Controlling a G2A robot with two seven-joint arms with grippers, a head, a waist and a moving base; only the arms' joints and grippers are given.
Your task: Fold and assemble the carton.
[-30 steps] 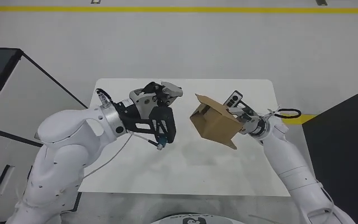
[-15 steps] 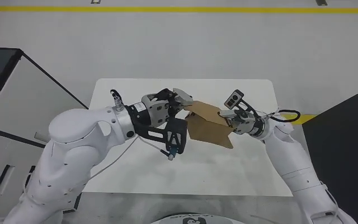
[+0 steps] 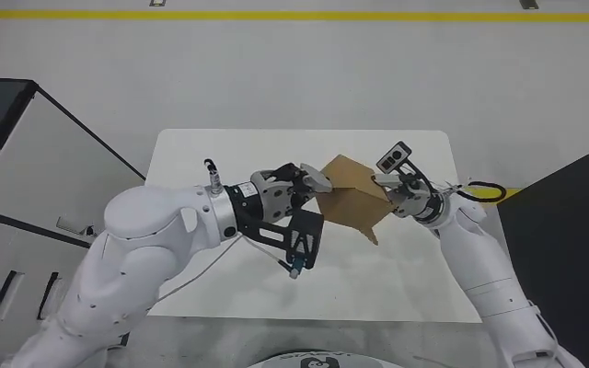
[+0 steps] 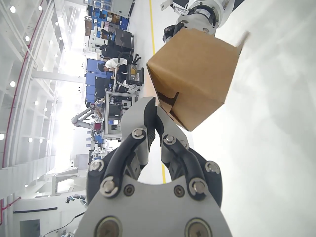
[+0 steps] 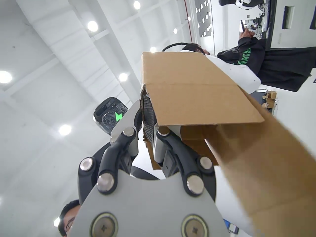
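A brown carton [image 3: 354, 195] hangs above the middle of the white table [image 3: 221, 152], tilted, with one flap sticking out below it. My right gripper [image 3: 384, 184] is shut on a wall of the carton [image 5: 197, 92] from the right side; the cardboard edge sits pinched between its fingers [image 5: 148, 122]. My left gripper [image 3: 316, 178] is at the carton's left side, shut with nothing between its fingers. In the left wrist view its fingertips [image 4: 155, 110] rest against the lower corner of the carton [image 4: 195, 75], beside the folded end flaps with a dark slot.
A black frame [image 3: 23, 101] stands off the table's left side and a dark panel [image 3: 552, 239] off its right. The table's near half [image 3: 368, 285] is bare white surface.
My left arm has swung right across the table until its shut fingers meet the carton. My right gripper has turned the carton slightly.
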